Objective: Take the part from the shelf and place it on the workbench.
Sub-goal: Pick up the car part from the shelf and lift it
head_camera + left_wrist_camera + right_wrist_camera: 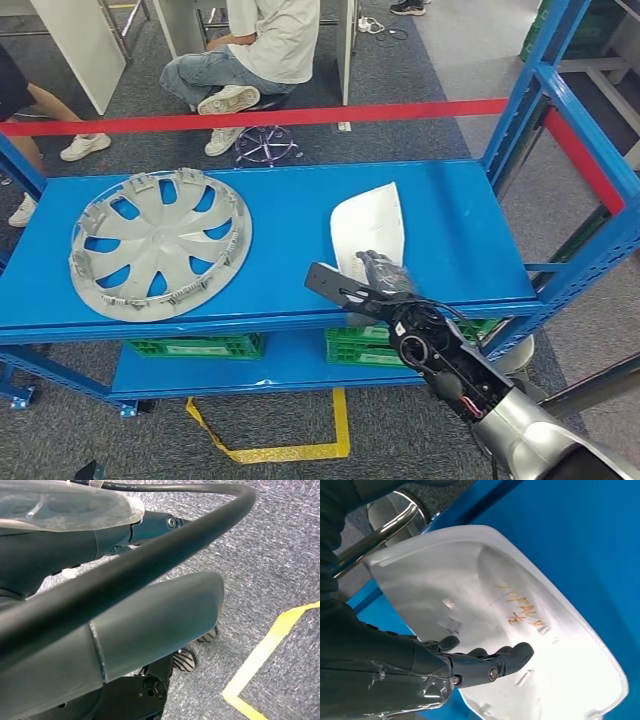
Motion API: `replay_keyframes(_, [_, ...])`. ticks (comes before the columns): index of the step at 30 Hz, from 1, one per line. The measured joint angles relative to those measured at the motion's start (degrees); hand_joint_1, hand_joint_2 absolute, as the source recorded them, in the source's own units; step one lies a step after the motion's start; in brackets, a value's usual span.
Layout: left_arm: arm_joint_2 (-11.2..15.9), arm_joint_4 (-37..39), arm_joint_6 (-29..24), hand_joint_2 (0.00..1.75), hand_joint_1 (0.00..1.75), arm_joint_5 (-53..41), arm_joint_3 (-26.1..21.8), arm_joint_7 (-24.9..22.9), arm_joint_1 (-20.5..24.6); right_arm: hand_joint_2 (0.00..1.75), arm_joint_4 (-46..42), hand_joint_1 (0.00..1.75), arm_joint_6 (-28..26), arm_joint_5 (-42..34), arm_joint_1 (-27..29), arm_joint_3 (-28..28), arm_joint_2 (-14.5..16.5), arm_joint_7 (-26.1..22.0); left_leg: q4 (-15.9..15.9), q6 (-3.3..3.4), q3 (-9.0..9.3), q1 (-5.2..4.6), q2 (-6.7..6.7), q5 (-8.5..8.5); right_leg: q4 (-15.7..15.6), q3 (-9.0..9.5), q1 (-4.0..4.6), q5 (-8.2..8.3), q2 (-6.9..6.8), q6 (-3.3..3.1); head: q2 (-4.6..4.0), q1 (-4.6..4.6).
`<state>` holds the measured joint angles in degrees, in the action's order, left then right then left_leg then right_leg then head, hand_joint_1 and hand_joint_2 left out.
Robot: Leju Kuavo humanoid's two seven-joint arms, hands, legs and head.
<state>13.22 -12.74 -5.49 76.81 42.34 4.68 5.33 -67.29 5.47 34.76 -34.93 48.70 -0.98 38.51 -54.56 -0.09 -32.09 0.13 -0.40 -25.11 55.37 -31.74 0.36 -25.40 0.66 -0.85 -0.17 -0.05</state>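
White plastic part (370,228), shell-shaped, lying hollow side up on the blue shelf (453,215), centre-right of frame. Right hand (380,272) at its near edge, fingers (508,657) extended into the hollow; whether they grip it, I cannot tell. Silver hubcap (160,243) at left of the same shelf. Green crates (198,347) on the tier below. Seated person (253,50) beyond the red tape (264,118).
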Motion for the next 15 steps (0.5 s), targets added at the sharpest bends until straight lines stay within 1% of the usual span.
replay_keyframes(13, [0.0, 0.0, 0.3, 0.0, 0.0, 0.0, 0.1, 0.0, 0.0, 1.75, -0.2, 0.01, 1.5, 0.4, 0.2, 0.0, -0.7, -0.1, 0.0, 0.0, 0.0, 0.0, 0.0, 0.0, 0.0, 0.0, 0.0, 0.0, 0.0, 0.0, 0.0, 0.01])
replay_keyframes(14, [0.0, 0.0, 0.4, 0.0, 0.0, 0.1, 0.1, 0.0, 0.0, 1.75, -0.2, 0.11, 1.6, 0.5, 0.2, 0.0, -0.7, -0.2, 0.0, 0.0, 0.0, 0.0, 0.0, 0.0, 0.0, 0.0, 0.0, 0.0, 0.0, 0.0, 0.0, 0.01])
replay_keyframes(15, [0.0, 0.0, 0.4, 0.0, 0.0, 0.1, 0.1, 0.0, 0.0, 1.75, -0.2, 0.31, 1.8, 0.5, 0.2, 0.0, -0.8, -0.3, 0.0, 0.0, 0.0, 0.0, 0.0, 0.0, 0.0, 0.0, 0.0, 0.0, 0.0, 0.0, 0.0, 0.01])
